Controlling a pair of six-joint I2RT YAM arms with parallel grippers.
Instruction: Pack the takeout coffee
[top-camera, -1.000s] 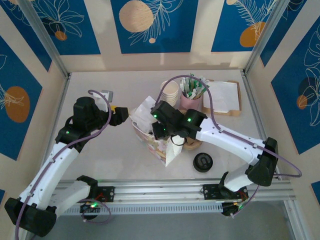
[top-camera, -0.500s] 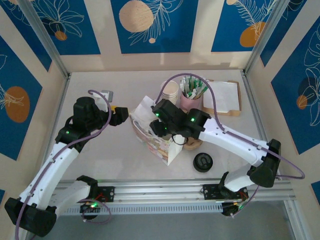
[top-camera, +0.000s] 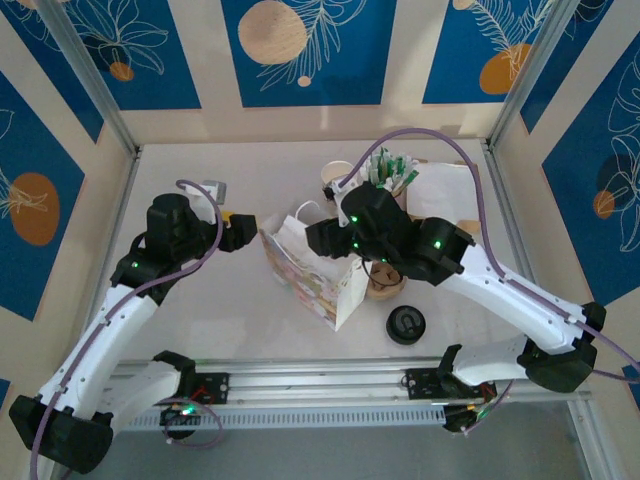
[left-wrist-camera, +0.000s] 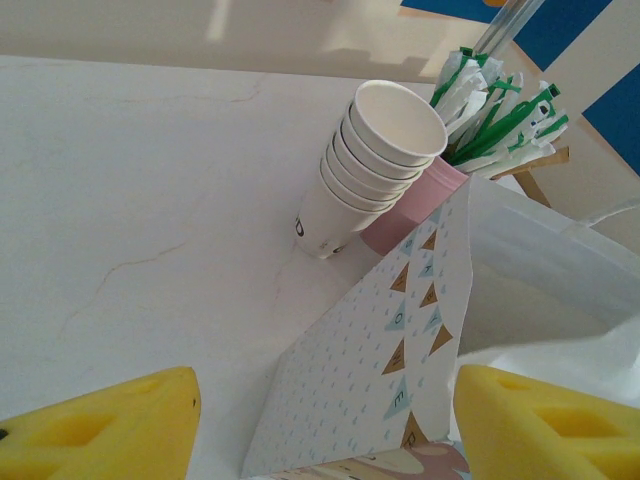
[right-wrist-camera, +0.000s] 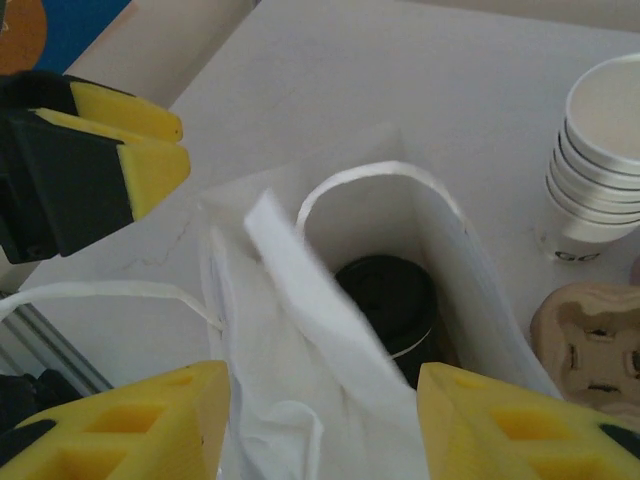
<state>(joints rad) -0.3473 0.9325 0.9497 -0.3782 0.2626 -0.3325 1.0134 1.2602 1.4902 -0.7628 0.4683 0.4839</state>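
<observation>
Coffee cup (right-wrist-camera: 385, 300) in bag (right-wrist-camera: 462, 275), below right end effector (right-wrist-camera: 320, 410)

You have very little to read here. The paper bag (left-wrist-camera: 370, 380) has a string of small triangular flags (left-wrist-camera: 400, 318) printed on its side, each carrying one character too small to make out. The bottom cup in the stack of paper cups (left-wrist-camera: 375, 170) has a dark printed mark low on its side, but it isn't legible.

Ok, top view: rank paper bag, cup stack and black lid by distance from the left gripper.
1. Paper bag, just right of the left gripper.
2. Cup stack, back right, beyond the bag.
3. Black lid, front right, near edge.
</observation>
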